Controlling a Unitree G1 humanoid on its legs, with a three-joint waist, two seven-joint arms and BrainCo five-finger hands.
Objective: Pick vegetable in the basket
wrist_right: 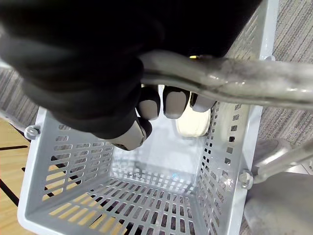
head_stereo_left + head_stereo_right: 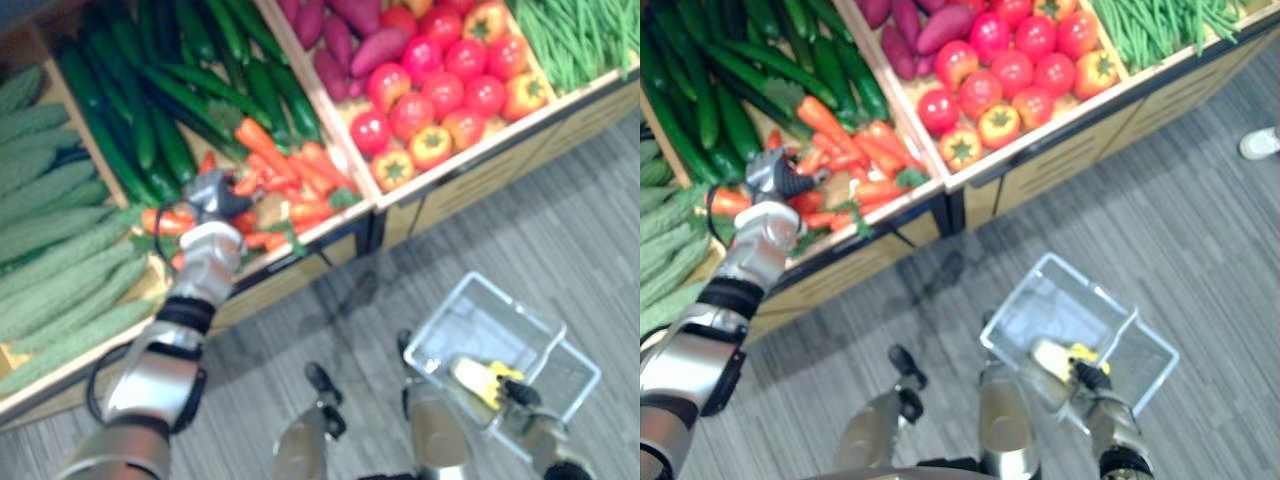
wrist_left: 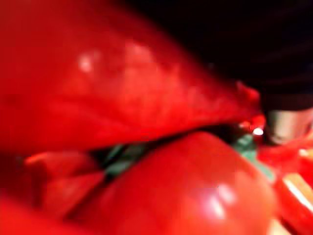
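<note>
Orange carrots (image 2: 290, 185) are piled at the front of a wooden stand's compartment. My left hand (image 2: 213, 196) reaches into this pile. In the left wrist view the carrots (image 3: 146, 98) press close around the hand, and one silver finger (image 3: 288, 125) shows beside them; the rest of its grip is hidden. Low at the right, my right hand (image 1: 93, 73) is curled round the metal handle (image 1: 234, 81) of a pale grey plastic basket (image 2: 470, 325) that hangs above the floor. A pale yellowish item (image 2: 1052, 358) lies inside the basket.
The stand also holds bitter gourds (image 2: 50, 240), dark cucumbers (image 2: 150, 90), sweet potatoes (image 2: 345, 45), tomatoes and peppers (image 2: 440, 90) and green beans (image 2: 580, 35). Its wooden front edge (image 2: 300, 262) runs above grey plank floor. A person's shoe (image 2: 1260, 143) stands at the far right.
</note>
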